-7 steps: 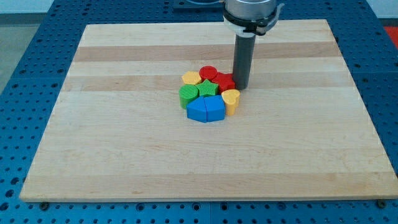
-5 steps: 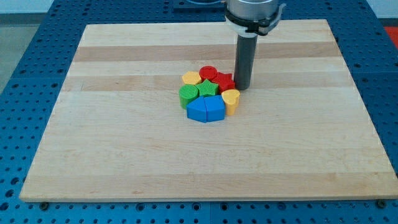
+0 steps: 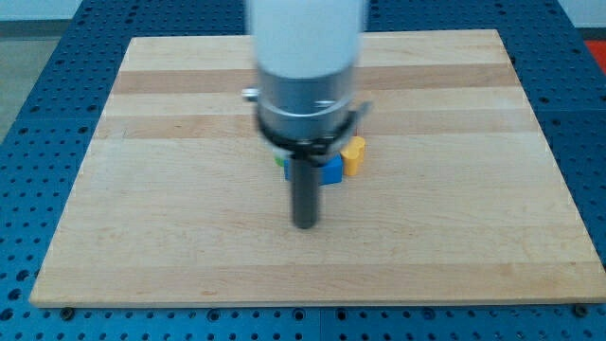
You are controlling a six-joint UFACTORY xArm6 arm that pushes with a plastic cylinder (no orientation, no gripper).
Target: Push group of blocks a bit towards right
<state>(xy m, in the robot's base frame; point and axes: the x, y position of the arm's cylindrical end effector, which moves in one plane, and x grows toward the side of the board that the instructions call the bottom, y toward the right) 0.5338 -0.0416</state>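
My arm's blurred body covers most of the group of blocks at the board's middle. A yellow block (image 3: 353, 154) shows at the group's right side, with a blue block (image 3: 331, 170) beside it on its left. A sliver of a green block (image 3: 279, 161) shows at the arm's left edge. The other blocks are hidden. My tip (image 3: 305, 225) is below the group, toward the view's bottom, apart from the visible blocks.
The wooden board (image 3: 142, 237) lies on a blue perforated table (image 3: 28, 142). The arm's grey and white body (image 3: 305, 76) hangs over the board's middle and blocks the view there.
The rod has moved from the group's upper right, beside the red blocks, to below the group on its left side. The arm now hides most blocks.
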